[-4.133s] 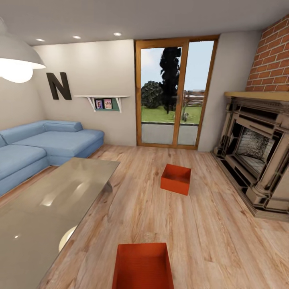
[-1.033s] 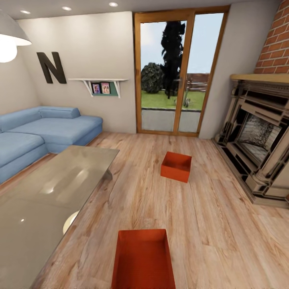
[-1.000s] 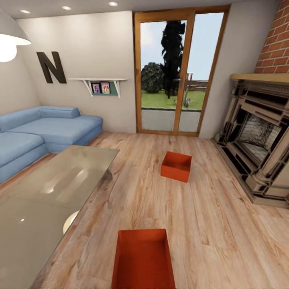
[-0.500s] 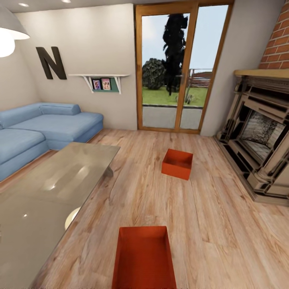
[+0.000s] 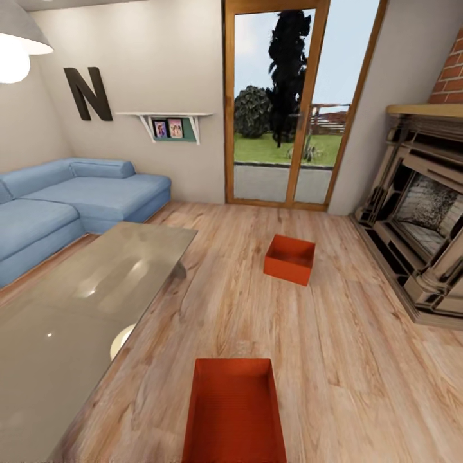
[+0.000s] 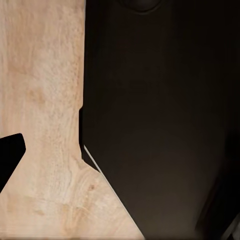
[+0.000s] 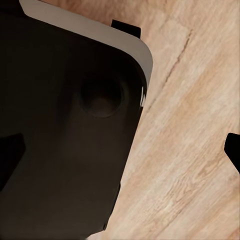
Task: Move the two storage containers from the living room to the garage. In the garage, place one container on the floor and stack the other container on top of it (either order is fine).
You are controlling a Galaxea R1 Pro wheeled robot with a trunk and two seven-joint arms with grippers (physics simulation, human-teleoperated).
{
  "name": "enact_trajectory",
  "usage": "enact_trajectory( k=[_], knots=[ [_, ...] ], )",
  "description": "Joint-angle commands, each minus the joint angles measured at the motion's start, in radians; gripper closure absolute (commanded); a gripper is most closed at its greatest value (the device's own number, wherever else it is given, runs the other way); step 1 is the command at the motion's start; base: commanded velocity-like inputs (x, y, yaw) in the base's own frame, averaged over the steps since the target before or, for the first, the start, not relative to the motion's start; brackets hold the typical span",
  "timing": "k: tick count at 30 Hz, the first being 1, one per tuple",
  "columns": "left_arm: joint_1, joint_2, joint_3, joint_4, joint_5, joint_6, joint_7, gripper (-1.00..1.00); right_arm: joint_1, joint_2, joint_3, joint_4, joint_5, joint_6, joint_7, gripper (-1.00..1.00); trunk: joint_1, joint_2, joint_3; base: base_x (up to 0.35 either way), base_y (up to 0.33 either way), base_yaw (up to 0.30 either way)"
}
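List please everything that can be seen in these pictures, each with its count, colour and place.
bins: 2, red-orange, on the wood floor; near one at the head view's lower edge, far one toward the doors
sofa: 1, blue, left side
table: 1, glass, in front of the sofa
doors: 1 pair, wood-framed glass, back wall
fireplace: 1, brown, right side
letter N: 1, dark, on the wall
shelf: 1, white, beside the N
lamp: 1, white, upper left
floor: light wood planks
robot body: dark, with a grey edge, above the floor
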Motion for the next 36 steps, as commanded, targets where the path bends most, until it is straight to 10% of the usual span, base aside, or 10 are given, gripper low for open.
enact_trajectory(
  k=[1, 36],
  knots=[
    [0.0, 0.0, 0.0, 0.0, 0.01, -0.002, 0.0, -1.0, -0.001, 0.001, 0.008, 0.003, -0.008, -0.006, 0.0, -1.0, 0.0, 0.0, -0.002, 0.0, 0.0, 0.081],
    [0.0, 0.0, 0.0, 0.0, 0.01, -0.003, 0.0, -1.0, -0.001, 0.0, 0.007, 0.003, -0.01, -0.007, 0.0, -1.0, 0.0, 0.0, -0.048, 0.0, 0.0, 0.058]
  ],
)
